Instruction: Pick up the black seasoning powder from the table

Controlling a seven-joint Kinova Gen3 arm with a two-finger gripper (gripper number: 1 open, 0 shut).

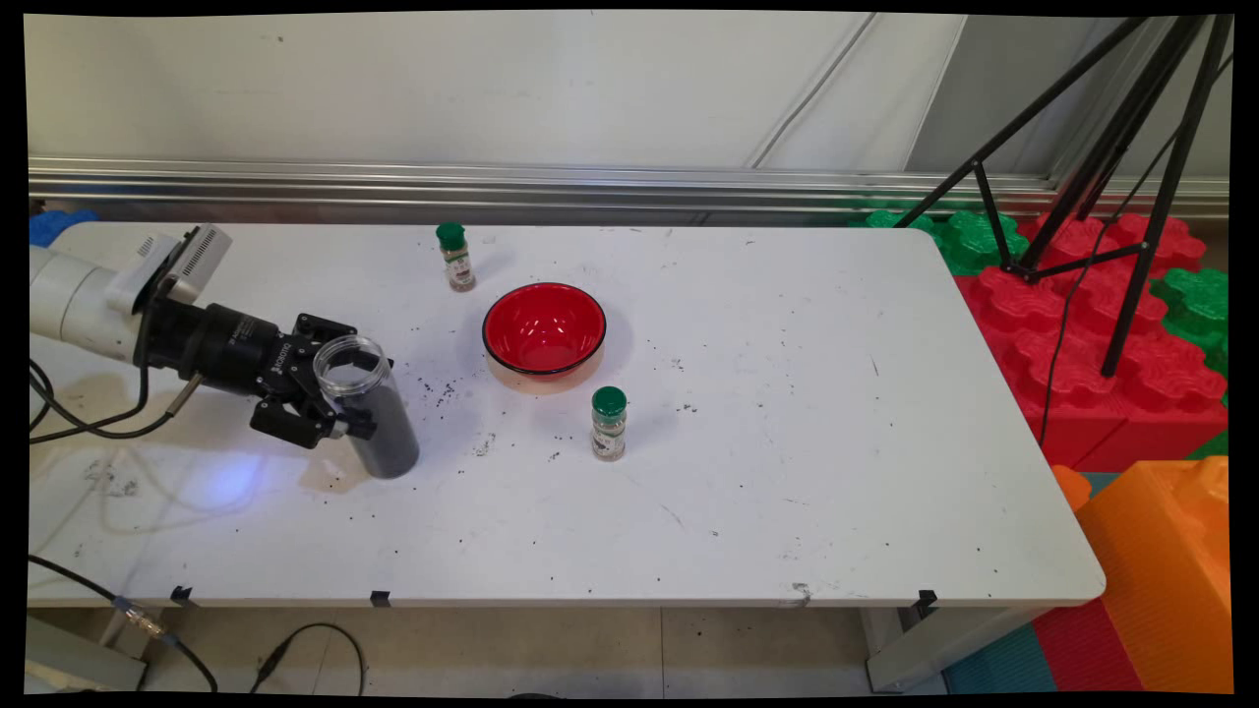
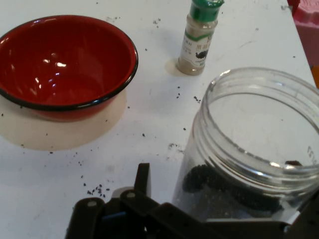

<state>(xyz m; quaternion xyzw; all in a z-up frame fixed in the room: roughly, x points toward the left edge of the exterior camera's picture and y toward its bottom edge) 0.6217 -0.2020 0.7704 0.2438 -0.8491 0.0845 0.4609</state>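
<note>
My gripper is open around a clear, lidless plastic jar at the table's left side. The jar holds dark grains in its lower part and leans slightly, its base on the table. In the hand view the jar fills the lower right, with one finger showing beside it. A red bowl with a black rim sits empty to the right of the jar, and appears in the hand view at upper left. A green-capped spice bottle stands in front of the bowl, seen also in the hand view.
A second green-capped spice bottle stands behind the bowl near the far edge. Dark specks lie scattered on the white table. A black tripod and red, green and orange foam blocks stand off the table's right end.
</note>
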